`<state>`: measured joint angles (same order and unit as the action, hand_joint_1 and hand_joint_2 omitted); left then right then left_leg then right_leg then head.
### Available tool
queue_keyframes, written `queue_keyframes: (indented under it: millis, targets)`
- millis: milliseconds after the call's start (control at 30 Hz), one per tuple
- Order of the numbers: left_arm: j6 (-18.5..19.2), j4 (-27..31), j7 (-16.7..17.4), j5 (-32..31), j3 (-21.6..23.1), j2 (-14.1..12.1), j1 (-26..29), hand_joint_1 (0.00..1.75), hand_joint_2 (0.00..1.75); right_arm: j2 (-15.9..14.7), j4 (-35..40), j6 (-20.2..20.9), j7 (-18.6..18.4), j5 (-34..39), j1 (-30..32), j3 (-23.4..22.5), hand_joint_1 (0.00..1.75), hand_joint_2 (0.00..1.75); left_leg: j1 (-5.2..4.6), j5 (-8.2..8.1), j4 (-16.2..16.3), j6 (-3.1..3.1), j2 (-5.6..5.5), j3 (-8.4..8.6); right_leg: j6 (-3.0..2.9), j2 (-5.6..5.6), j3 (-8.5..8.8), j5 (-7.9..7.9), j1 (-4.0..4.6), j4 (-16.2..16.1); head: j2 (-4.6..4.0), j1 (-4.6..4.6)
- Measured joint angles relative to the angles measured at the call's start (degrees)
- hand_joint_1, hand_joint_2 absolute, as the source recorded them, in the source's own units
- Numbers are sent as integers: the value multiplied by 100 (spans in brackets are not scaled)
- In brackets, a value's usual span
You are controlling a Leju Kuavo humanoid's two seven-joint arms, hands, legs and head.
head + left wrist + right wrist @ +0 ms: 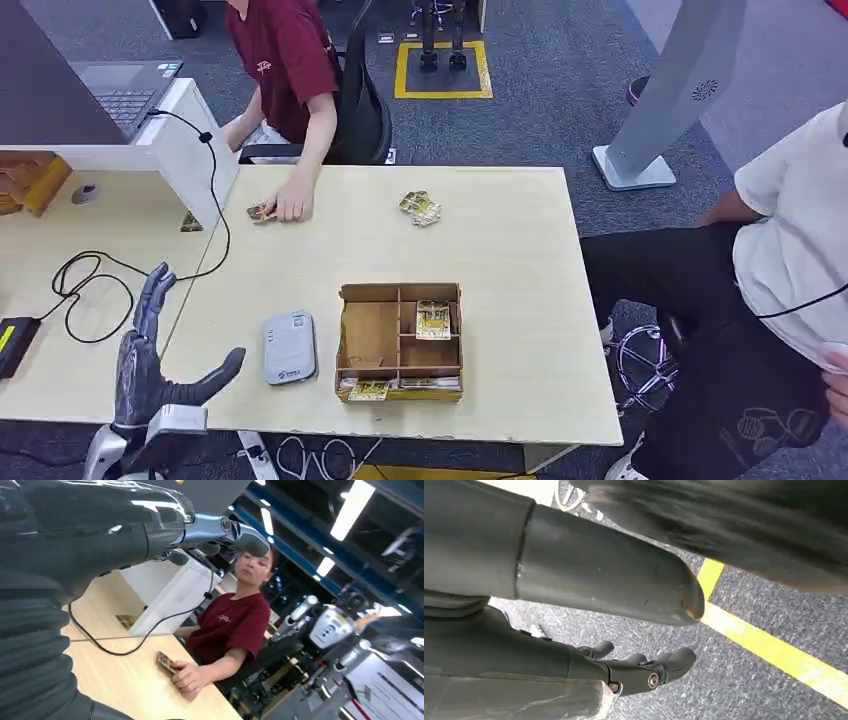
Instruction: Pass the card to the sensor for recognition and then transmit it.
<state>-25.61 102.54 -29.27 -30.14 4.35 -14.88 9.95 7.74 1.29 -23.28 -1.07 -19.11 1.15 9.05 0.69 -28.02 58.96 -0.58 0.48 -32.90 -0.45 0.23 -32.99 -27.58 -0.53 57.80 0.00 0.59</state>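
Left hand raised over counter edge, fingers spread, empty, beside sensor; right hand hangs over floor, fingers loosely apart, empty.

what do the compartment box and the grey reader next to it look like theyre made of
The compartment box looks like thin brown wood or stiff cardboard, matte: flat slotted dividers and raw tan edges; which of the two is unclear. The grey reader looks like moulded plastic with a smooth satin finish, going by its rounded corners and even pale grey shell.

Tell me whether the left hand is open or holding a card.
Open. The left hand hovers at the table's near edge, fingers spread, nothing in it.
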Motion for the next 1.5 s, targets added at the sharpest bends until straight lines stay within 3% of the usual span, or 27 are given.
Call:
queue_keyframes:
  millis: [133,233,333,567,767,933,1133,1500]
  targets:
    - [-703,403,171,-1183,28,-140,874,0,175,31,-57,-103,92,20,21,94,0,0,0,-12,-1,-8,2,6,0,3,1,-8,0,-1,0,-2]
    - [-1260,550,617,-1874,210,-387,1394,0,175,37,-83,-160,114,31,54,158,0,0,0,-13,-1,-8,-4,6,3,-5,2,-13,0,-1,0,-2]
    - [-1279,666,934,-2256,523,-577,1692,0,175,53,-105,-216,114,35,66,234,0,0,1,-12,-1,-8,-13,6,4,-12,5,-13,0,-1,-2,-4]
    - [-1282,707,1071,-2595,1080,-660,1784,0,175,79,-107,-249,153,123,73,284,0,0,1,-12,-1,-8,-15,13,3,-16,20,-13,0,-1,0,-2]
    - [-1282,705,1124,-3185,1224,-537,1790,0,175,142,-109,-313,92,125,89,372,0,0,1,-12,-1,-8,-29,12,3,-28,24,-13,0,-1,0,0]
    - [-1282,526,874,-3469,1263,-208,1554,0,175,149,-114,-300,103,121,84,411,0,0,1,-12,-1,-7,-35,15,4,-34,30,-14,0,-1,0,2]
    - [-1282,285,826,-3637,1344,-33,1366,0,175,149,-114,-289,107,121,82,459,0,0,1,-12,-1,-7,-34,17,4,-34,31,-13,0,-1,0,-2]
    - [-1282,-392,1047,-4070,1661,260,860,0,175,149,-114,-254,96,97,56,529,0,0,1,-11,-1,-8,-36,24,4,-35,36,-14,1,-1,0,-11]
